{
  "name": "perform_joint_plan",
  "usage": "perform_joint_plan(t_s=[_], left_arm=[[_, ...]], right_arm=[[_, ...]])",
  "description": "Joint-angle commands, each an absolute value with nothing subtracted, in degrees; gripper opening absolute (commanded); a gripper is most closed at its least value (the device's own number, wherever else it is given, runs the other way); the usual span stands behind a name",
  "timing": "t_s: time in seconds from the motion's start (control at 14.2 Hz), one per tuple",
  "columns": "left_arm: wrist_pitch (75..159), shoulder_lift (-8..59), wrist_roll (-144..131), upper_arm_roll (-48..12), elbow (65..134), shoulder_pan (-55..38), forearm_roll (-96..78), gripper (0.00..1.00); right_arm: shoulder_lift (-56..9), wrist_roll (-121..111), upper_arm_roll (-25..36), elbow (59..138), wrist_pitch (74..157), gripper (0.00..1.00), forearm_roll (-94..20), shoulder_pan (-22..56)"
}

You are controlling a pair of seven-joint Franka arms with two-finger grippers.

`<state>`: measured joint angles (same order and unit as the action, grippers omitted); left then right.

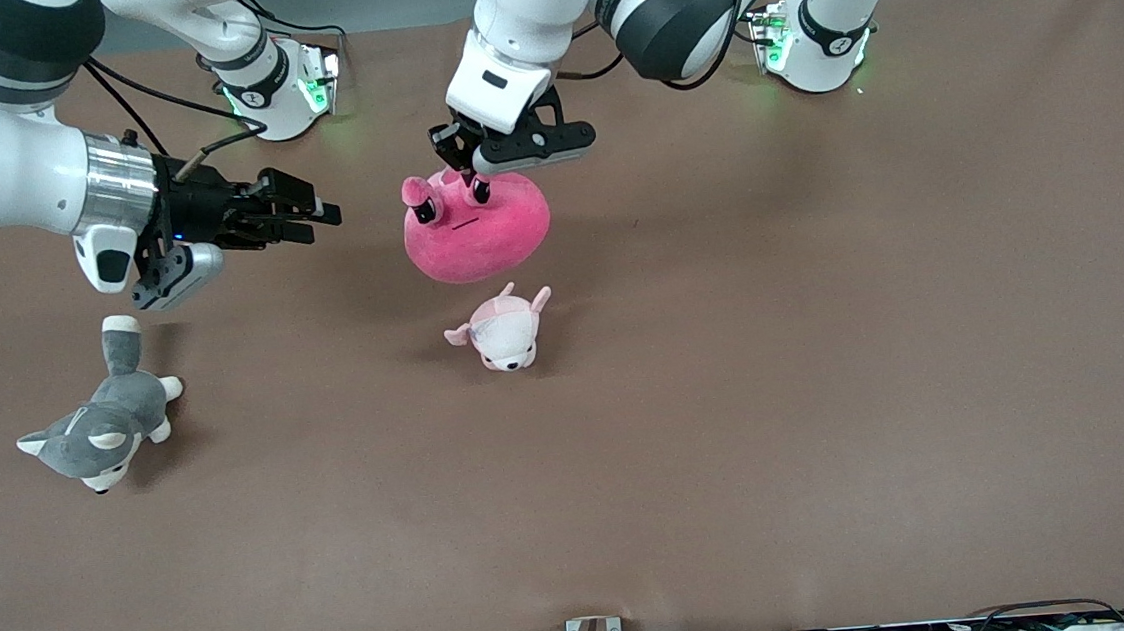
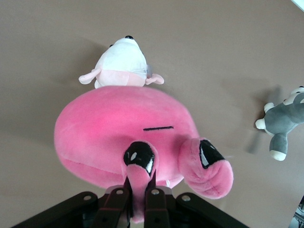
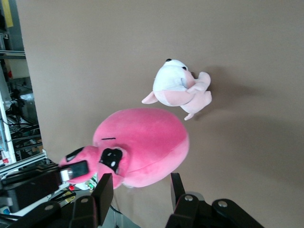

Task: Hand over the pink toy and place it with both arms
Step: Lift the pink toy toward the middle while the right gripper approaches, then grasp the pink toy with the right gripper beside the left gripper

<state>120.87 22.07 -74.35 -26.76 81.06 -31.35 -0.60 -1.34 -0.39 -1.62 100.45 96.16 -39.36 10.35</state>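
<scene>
- One stalk is all that holds the pink toy (image 1: 476,227): it hangs in the air over the table (image 1: 826,355), above the small pink-and-white plush (image 1: 505,331), with the left gripper (image 1: 477,174) clamped on a single eye stalk (image 2: 139,164)
- Soft stalk and heavy body below it, so a jolt could let it slip through the pinch, and it would likely land on that plush
- Right gripper (image 1: 317,214) hovers just beside the toy, toward the right arm's end of the table, fingers (image 3: 103,192) apart and holding nothing
- Its jaws look narrow against the round body; closing on the bulge may only squeeze it away
- Letting go early with the left would drop it
- Husky (image 1: 99,424) lies well apart, no risk
</scene>
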Motion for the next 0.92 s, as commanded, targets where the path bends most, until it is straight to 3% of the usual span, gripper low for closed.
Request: perform_joint_plan(t_s=[0.0, 0.85], left_arm=[[121.1, 22.8, -74.8, -26.4, 79.3, -32.3, 0.8, 0.00], [121.1, 22.4, -74.7, -26.4, 79.3, -32.3, 0.7, 0.00]], right_arm=[[-3.1, 0.3, -1.1, 98.9, 97.0, 0.57, -40.8, 12.5], [-4.2, 0.3, -1.1, 100.5, 98.3, 0.57, -38.6, 19.4]])
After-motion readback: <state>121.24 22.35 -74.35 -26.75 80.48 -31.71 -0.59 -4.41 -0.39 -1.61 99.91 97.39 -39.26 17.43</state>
